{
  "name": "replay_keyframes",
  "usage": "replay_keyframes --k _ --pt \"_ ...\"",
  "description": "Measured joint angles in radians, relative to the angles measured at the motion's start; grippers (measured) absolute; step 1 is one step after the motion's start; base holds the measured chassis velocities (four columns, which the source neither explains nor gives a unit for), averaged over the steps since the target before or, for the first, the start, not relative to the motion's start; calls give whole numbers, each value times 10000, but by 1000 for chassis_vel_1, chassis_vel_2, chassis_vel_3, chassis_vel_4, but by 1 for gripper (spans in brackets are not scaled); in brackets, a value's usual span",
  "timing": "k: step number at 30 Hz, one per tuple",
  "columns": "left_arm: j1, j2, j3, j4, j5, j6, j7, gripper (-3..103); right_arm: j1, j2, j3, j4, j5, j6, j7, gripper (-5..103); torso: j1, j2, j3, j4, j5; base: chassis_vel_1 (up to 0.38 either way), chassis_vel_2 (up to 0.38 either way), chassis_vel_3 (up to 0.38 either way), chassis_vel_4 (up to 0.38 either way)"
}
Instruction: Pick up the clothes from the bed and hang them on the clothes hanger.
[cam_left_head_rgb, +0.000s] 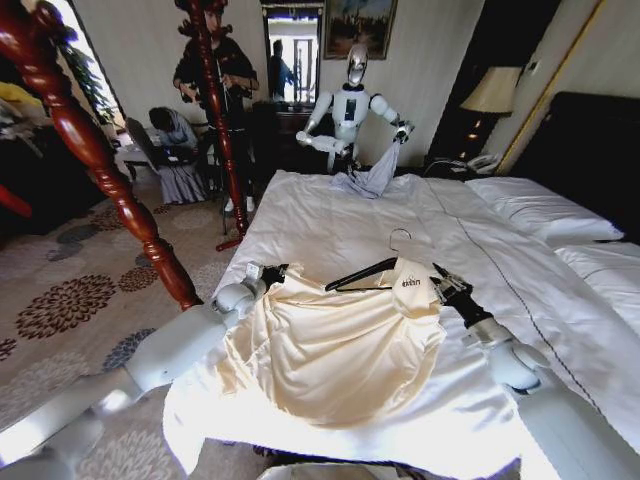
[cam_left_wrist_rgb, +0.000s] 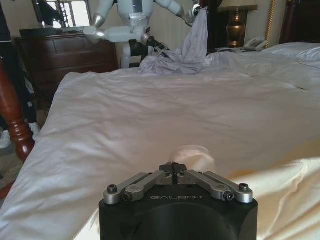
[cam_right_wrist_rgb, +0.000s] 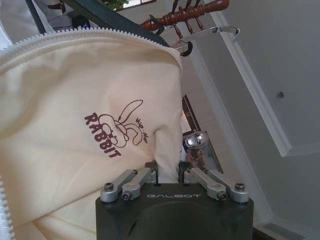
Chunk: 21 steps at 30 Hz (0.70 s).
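Both arms are in over the near end of the bed (cam_left_head_rgb: 330, 200), and the cream garment (cam_left_head_rgb: 330, 345) is stretched between them, sagging in the middle onto the white duvet. Left gripper (cam_left_head_rgb: 268, 274) sits at the garment's left shoulder, fingers (cam_left_wrist_rgb: 150, 178) pinched together on a bunched fold of the fabric, as the left wrist view shows. Right gripper (cam_left_head_rgb: 440, 285) is up at the collar on the right, fingers (cam_right_wrist_rgb: 145, 176) nipped narrow on the cloth edge just below the rabbit label (cam_right_wrist_rgb: 116, 131). The black hanger (cam_left_head_rgb: 362, 273) lies tilted at the neck, between the two grippers, its silver hook (cam_left_head_rgb: 400, 238) poking up toward the far side. One end of the hanger looks tucked under the collar; how far in, I cannot tell.
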Motion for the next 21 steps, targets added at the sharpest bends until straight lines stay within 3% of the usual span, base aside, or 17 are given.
replay_keyframes --k 1,5,6,9,11,16,21 --pt "0 0 0 0 0 0 0 0 0 0 0 0 0 0 0 19 0 0 0 0 0 0 0 0 0" --pt "2330 880 -1682 -1744 260 90 -440 0 2 -199 32 -49 343 -205 74 19 -1 0 -1 -4 0 0 0 0 0" --pt "2330 880 -1682 -1744 260 90 -440 0 2 -199 32 -49 343 -205 74 19 -1 0 -1 -4 0 0 0 0 0" --pt "3932 1006 -2498 -2604 483 140 -693 0 -31 -266 -1 2 381 -234 80 19 0 0 -1 -4 -1 0 0 0 0" --pt "4122 1004 -2574 -2699 535 142 -718 0 -40 -266 -10 21 381 -239 81 19 -1 0 0 -3 -1 0 0 0 0" --pt "6106 714 -3083 -3203 1502 94 -807 0 -291 -238 -40 220 293 -257 80 19 -1 1 -1 -5 2 0 0 0 0" --pt "6583 577 -3076 -3165 2005 39 -773 0 -374 -249 -40 271 254 -227 76 19 -1 0 0 -5 2 0 0 0 0"
